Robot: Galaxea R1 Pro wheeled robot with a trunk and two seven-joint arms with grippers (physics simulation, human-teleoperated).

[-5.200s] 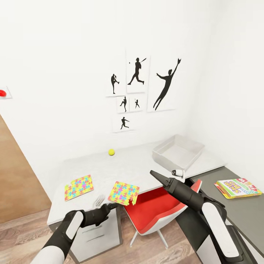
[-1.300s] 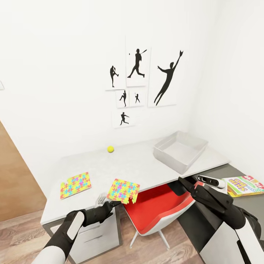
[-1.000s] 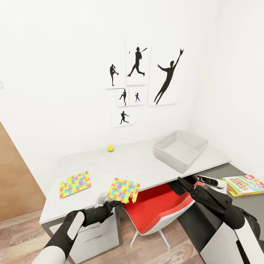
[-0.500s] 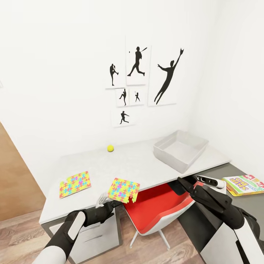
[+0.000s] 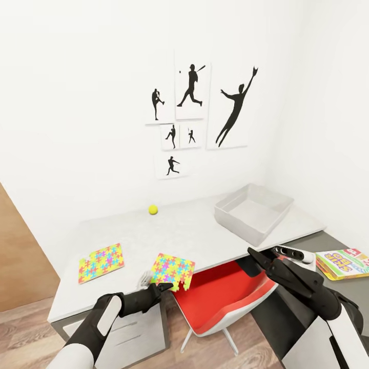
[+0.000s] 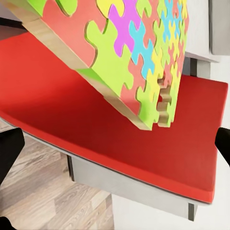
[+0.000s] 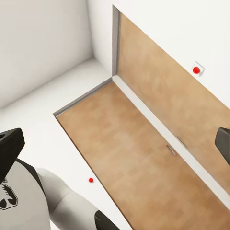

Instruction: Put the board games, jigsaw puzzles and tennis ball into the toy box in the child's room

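Note:
On the pale grey table (image 5: 195,236) one jigsaw puzzle (image 5: 101,262) lies flat at the near left. A second jigsaw puzzle (image 5: 173,270) overhangs the front edge. My left gripper (image 5: 155,283) sits open right at this puzzle's near edge; in the left wrist view the puzzle (image 6: 129,62) fills the space ahead, between the spread fingertips (image 6: 10,146). The tennis ball (image 5: 152,209) rests near the wall. The toy box (image 5: 253,212) stands empty at the table's right end. A board game (image 5: 342,263) lies on a dark grey surface at the right. My right gripper (image 5: 261,256) hovers open over the chair.
A red chair (image 5: 225,292) is tucked under the table, directly below the overhanging puzzle. White drawers (image 5: 128,328) sit under the table's left part. A wooden door (image 7: 158,148) and a red wall button (image 7: 196,70) appear in the right wrist view.
My right arm has drawn back and lower toward the right since the earliest frame. My left gripper has come up from under the overhanging puzzle. The camera has shifted a little.

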